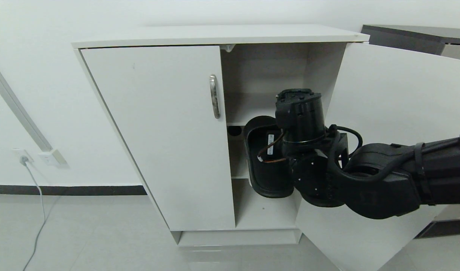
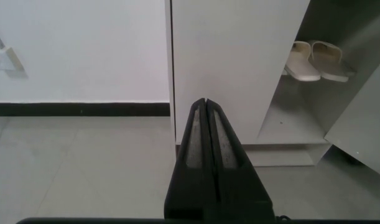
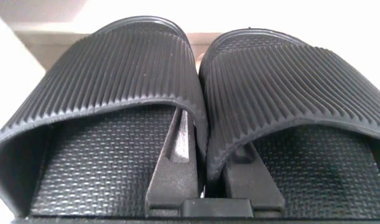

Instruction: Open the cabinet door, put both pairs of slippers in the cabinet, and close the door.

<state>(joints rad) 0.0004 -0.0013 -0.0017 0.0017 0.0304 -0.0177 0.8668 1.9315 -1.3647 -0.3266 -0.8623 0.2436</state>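
Observation:
The white cabinet [image 1: 214, 35] has its left door [image 1: 158, 131] closed and its right door [image 1: 384, 113] swung wide open. My right gripper [image 3: 208, 155] is shut on the pair of black slippers [image 3: 140, 81], pinching their inner side walls together. The black slippers [image 1: 265, 165] hang soles down at the open right half, level with the middle shelves. A pair of white slippers [image 2: 317, 60] lies on a lower shelf inside. My left gripper [image 2: 205, 109] is shut and empty, low over the floor in front of the closed door.
The closed door carries a metal handle [image 1: 214, 96]. A wall socket with a cable [image 1: 23, 156] is on the left wall. A grey desk [image 1: 414, 37] stands behind the open door. The cabinet's bottom shelf [image 2: 289, 127] is bare.

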